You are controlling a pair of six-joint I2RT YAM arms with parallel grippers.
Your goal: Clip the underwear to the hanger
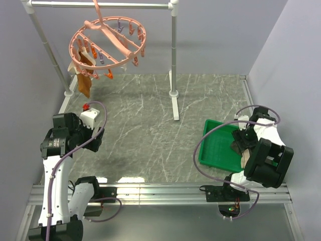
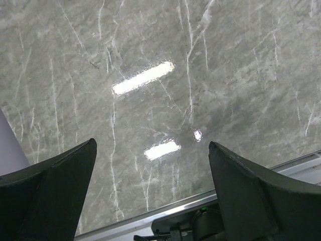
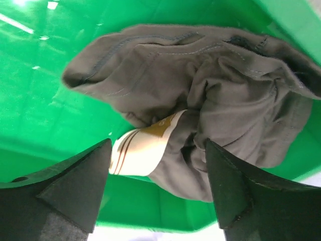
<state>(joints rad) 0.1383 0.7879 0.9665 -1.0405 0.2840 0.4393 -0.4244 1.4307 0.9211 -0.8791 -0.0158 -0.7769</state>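
Observation:
The underwear [image 3: 200, 95], dark olive-brown with a light tan waistband [image 3: 140, 148], lies crumpled in the green tray [image 3: 40, 115]. In the top view it [image 1: 237, 146] shows at the tray's right end, partly hidden by the right arm. My right gripper [image 3: 156, 150] is open, its fingers either side of the waistband, just above the cloth. The pink hanger [image 1: 107, 40] hangs from the rack bar at the back left. My left gripper [image 2: 152, 150] is open and empty above the marble table [image 2: 200, 75] near its front edge.
A small orange-brown garment [image 1: 84, 70] hangs clipped on the hanger's left side. The white-grey pipe rack [image 1: 173, 55] stands at the back, with its post foot [image 1: 175, 107] on the table. The green tray [image 1: 216, 145] sits at the right. Grey walls enclose the table.

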